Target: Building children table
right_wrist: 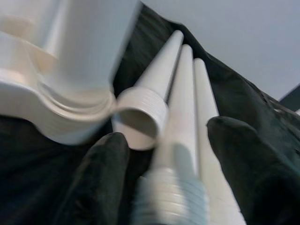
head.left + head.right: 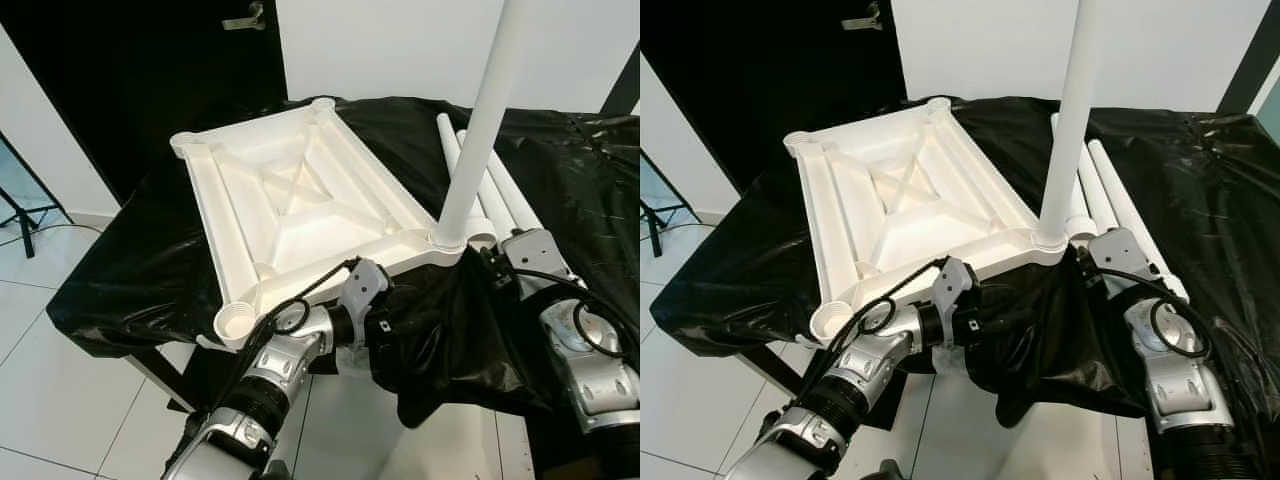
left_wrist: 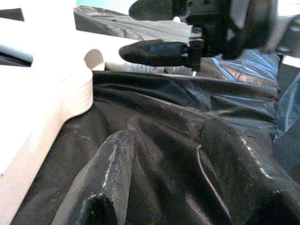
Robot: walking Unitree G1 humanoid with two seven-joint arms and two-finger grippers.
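Right pincer (image 1: 164, 178) spread above loose legs (image 2: 505, 195); risk of knocking upright leg (image 2: 480, 130) from tabletop (image 2: 300, 200) socket; left pincer (image 3: 159, 187) spread, idle.

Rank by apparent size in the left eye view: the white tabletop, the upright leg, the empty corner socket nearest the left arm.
1. White tabletop
2. Upright leg
3. Empty corner socket

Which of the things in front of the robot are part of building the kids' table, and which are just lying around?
Part of the job:
- white tabletop, lying upside down
- upright leg, standing in its near right corner socket
- three loose legs, lying beside it
- right hand, open above the loose legs

Just lying about:
- black plastic sheet covering the work surface
- dark door behind
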